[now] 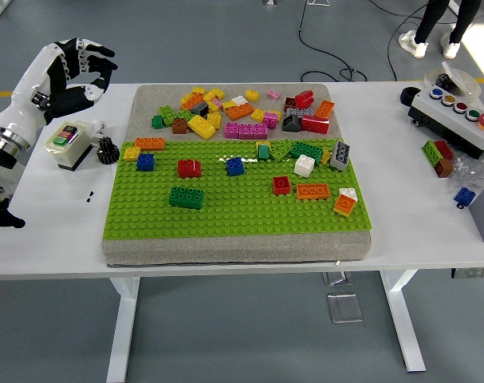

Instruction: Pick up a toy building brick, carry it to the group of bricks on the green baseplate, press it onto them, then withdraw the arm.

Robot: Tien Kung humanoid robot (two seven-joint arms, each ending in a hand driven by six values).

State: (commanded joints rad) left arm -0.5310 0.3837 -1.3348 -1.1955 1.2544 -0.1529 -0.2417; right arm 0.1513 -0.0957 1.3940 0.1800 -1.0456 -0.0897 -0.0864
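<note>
Left hand [76,76] noted at upper left of frame, raised over the white table [50,231], clear of the green baseplate [234,209]. Fingers [98,54] loosely curled, holding nothing visible; palm side partly hidden. Right hand out of frame. Loose bricks [242,112] heaped on the grey pad [150,100] along the baseplate's upper edge, too jumbled to count. Single bricks spread across the baseplate, among them a dark green brick [186,197] at lower left. Control box [455,108] cut off at right edge. Person's legs [434,28] cropped at top right.
</note>
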